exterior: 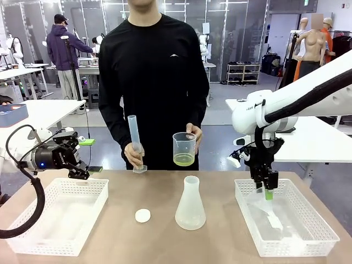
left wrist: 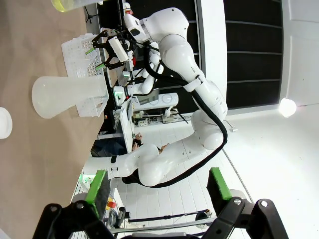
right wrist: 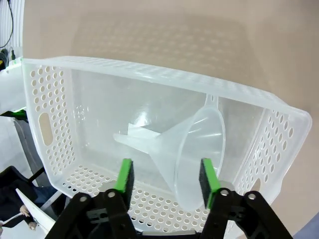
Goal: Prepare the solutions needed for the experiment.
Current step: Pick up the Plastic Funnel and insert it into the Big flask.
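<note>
In the front view, the person's hand point(exterior: 193, 133) is holding a beaker point(exterior: 183, 144) containing the solutions point(exterior: 183, 160), at twelve o'clock from the conical flask point(exterior: 190, 204). The right gripper point(exterior: 268, 191) is hanging into the basket point(exterior: 308, 237) at three o'clock.

In the left wrist view, the left gripper point(left wrist: 157, 186) is standing wide open, and the solutions point(left wrist: 62, 5) are showing at eleven o'clock.

In the right wrist view, the right gripper point(right wrist: 166, 181) is straddling a funnel point(right wrist: 194, 144) with its jaws apart, not yet pinching it.

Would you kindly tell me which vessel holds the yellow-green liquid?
The beaker in the person's hand, liquid pooled at its bottom; the conical flask and the measuring cylinder look empty.
</note>
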Controlling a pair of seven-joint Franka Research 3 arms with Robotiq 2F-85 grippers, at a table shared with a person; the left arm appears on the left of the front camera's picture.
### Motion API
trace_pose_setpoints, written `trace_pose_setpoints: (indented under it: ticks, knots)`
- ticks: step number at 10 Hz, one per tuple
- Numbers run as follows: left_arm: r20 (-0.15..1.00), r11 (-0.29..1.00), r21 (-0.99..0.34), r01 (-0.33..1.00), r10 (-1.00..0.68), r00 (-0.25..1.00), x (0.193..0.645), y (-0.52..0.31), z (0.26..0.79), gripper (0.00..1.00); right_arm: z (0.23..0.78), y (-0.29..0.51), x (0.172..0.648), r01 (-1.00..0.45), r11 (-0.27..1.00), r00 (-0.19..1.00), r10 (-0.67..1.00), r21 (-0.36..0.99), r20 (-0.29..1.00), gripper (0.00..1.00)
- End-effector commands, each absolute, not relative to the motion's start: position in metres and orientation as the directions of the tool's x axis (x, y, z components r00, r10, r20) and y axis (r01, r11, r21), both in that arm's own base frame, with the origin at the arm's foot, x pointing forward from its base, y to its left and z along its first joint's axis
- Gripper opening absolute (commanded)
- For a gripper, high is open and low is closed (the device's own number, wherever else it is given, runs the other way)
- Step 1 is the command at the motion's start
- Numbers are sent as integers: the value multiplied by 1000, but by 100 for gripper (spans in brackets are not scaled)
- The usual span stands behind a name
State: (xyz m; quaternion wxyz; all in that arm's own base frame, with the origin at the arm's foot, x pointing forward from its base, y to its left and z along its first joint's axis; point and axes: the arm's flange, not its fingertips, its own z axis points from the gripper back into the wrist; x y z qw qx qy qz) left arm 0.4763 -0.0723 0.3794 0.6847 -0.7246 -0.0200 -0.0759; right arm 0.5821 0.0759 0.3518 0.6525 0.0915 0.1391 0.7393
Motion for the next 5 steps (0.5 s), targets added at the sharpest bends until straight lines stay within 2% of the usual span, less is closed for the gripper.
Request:
trace_pose_setpoints:
  ticks: [1, 5]
  knots:
    - [133, -69, -989, 128, -70, 989, 475, -73, 381, 100, 356, 73, 592, -930, -140, -163, 986, 340, -41, 44]
    - [133, -69, -989, 128, -70, 989, 475, -73, 381, 100, 356, 70, 600, -901, -194, -219, 975, 389, -21, 4]
